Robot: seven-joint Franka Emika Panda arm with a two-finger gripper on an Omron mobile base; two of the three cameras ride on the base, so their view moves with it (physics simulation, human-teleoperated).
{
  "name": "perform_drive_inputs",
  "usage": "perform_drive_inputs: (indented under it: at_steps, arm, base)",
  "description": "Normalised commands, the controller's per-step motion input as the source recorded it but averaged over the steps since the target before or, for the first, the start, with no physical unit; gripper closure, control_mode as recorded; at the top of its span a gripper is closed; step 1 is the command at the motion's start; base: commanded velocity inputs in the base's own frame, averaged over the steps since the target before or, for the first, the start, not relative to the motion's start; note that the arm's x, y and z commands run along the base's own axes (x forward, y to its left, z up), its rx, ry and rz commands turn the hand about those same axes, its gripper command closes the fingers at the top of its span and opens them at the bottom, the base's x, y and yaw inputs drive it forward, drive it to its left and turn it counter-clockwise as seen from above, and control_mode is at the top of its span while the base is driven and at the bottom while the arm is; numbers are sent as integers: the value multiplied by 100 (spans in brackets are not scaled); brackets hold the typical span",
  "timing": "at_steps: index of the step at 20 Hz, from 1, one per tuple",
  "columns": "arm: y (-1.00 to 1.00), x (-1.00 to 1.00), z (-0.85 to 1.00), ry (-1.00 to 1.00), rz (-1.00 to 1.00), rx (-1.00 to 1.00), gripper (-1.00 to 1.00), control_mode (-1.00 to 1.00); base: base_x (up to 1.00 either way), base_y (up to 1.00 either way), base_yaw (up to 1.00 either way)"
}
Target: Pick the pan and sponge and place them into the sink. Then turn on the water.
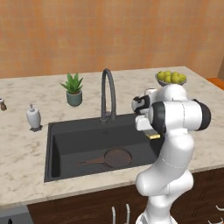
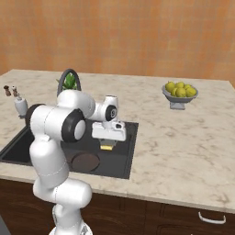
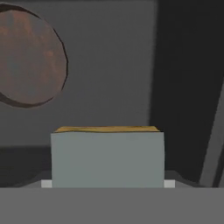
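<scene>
The sink (image 1: 54, 148) was dark grey, set in a beige marbled counter (image 1: 26, 183). The pan (image 1: 117, 157) was dark brown-black. The sponge (image 3: 107, 159) showed a grey-blue face and a yellow edge. The faucet (image 1: 107, 94) was dark, the wall (image 1: 109, 30) orange-tan, the fruit (image 2: 180, 88) yellow-green in a grey bowl (image 2: 178, 98), the plant (image 1: 73, 83) green.

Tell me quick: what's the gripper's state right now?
Gripper: closed on the sponge, held over the sink.
</scene>
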Motion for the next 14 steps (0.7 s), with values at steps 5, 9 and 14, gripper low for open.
perform_drive_inputs:
  at_steps: [5, 9, 14]
  arm:
    - [45, 1, -57, -3, 0, 0, 100, -100]
    - [53, 13, -58, -3, 0, 0, 100, -100]
    - [34, 20, -62, -4, 0, 0, 100, -100]
  base:
    - [0, 0, 0]
    - [0, 0, 0]
    - [0, 0, 0]
